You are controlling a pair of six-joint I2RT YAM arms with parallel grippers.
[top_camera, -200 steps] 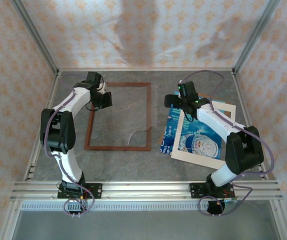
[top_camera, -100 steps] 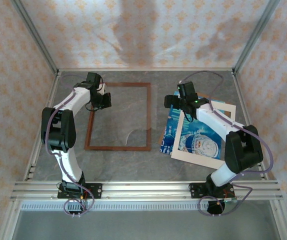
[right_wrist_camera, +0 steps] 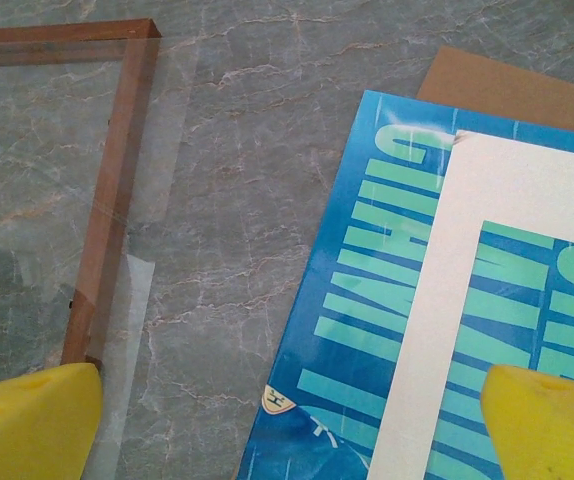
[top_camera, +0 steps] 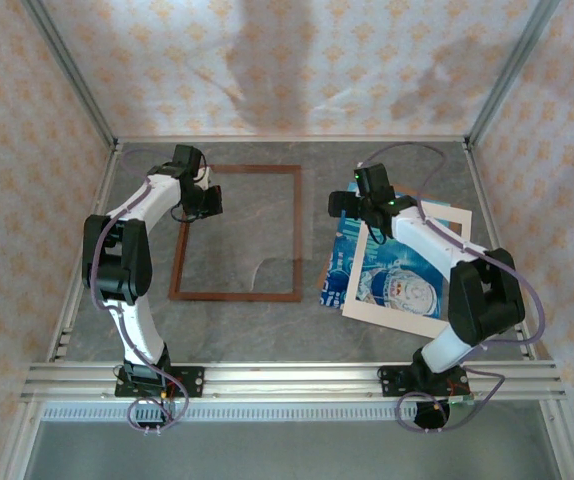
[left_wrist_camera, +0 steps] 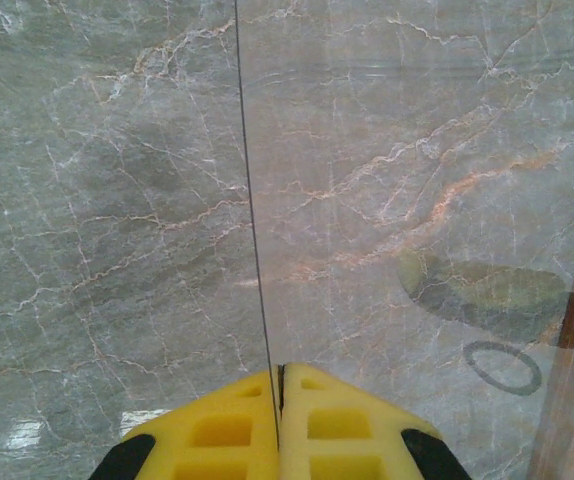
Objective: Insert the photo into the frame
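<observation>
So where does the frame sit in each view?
Top external: the frame lies left of centre.
Left wrist: the frame is a wood strip at the right edge.
Right wrist: the frame has its corner at the upper left.
Shared landmark: the glass pane over it.

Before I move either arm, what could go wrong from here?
The left gripper has its jaws shut on the thin edge of the clear pane; the pane could slip or knock the frame. The cream mat lies on the photo, so the open jaws of the right gripper might drag both. The pane also overhangs the frame's right rail, nearer the photo.
</observation>
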